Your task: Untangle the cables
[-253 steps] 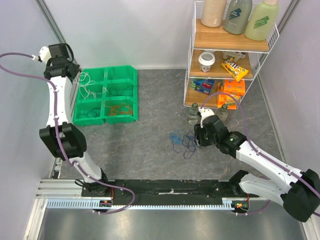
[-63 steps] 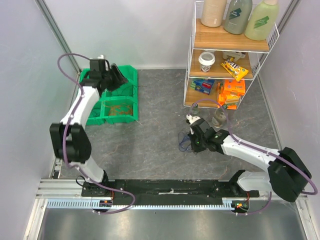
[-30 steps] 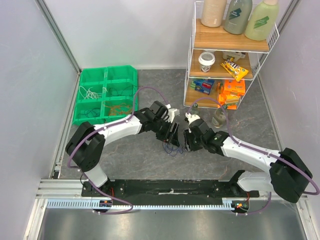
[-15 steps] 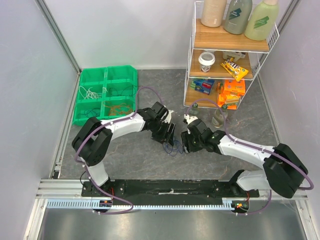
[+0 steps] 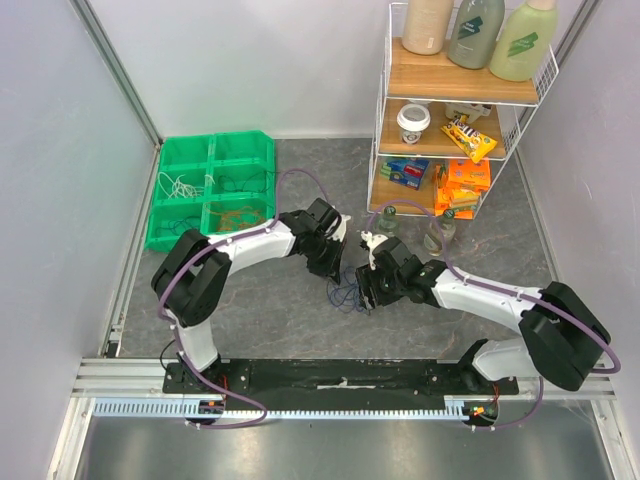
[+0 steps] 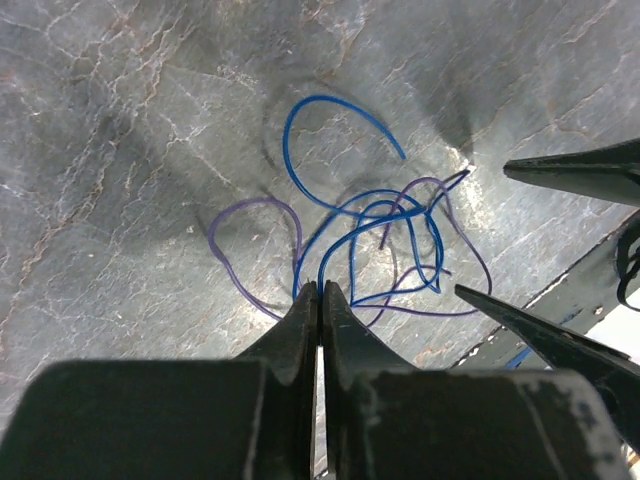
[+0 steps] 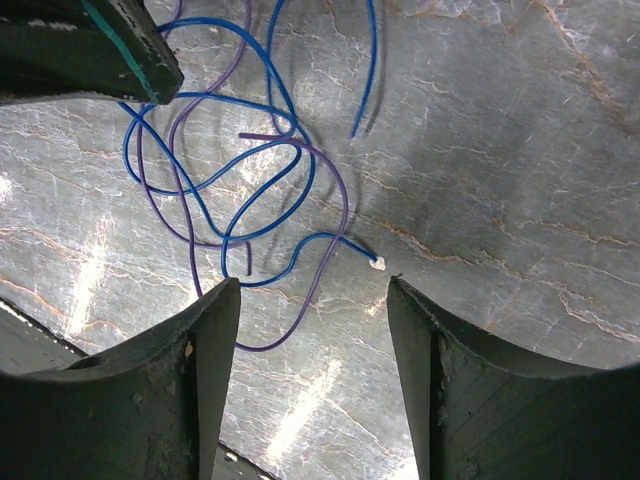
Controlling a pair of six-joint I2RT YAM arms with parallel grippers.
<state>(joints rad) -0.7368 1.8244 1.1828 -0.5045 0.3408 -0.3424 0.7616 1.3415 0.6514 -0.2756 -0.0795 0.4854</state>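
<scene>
A small loose tangle of blue and purple cables (image 5: 349, 296) lies on the grey floor between my two grippers. It fills the left wrist view (image 6: 385, 235) and the right wrist view (image 7: 235, 170). My left gripper (image 5: 337, 274) comes down on the tangle's left side. Its jaws (image 6: 320, 291) are shut, and a blue cable runs in between the tips. My right gripper (image 5: 364, 291) is open and empty at the tangle's right side. In its own view (image 7: 313, 285) a blue cable end with a white tip (image 7: 378, 264) lies just ahead of the jaws.
A green four-compartment bin (image 5: 212, 190) at the back left holds sorted white, dark and orange cables. A wire shelf (image 5: 455, 120) with bottles, a cup and snack packs stands at the back right. Two small glass jars (image 5: 437, 236) stand at its foot.
My left arm has swung from the green bin to the tangle and has shut its jaws on a blue cable. My right gripper has edged left toward the tangle and stays open.
</scene>
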